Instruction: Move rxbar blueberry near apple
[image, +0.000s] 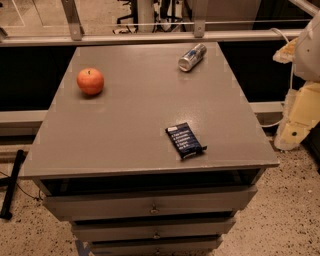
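Note:
The rxbar blueberry (185, 140) is a flat dark navy wrapper with white text. It lies on the grey cabinet top (130, 115), near the front right. The apple (90, 81) is red-orange and stands upright at the back left of the same top, far from the bar. My gripper (294, 131) hangs with the cream and white arm at the right edge of the view. It is beside the cabinet, off its top and well to the right of the bar. It holds nothing that I can see.
A silver-and-blue drink can (192, 57) lies on its side at the back right of the top. Drawers (150, 204) sit below the front edge. A rail (150, 37) runs behind the cabinet. A black bar (12, 182) leans at the lower left.

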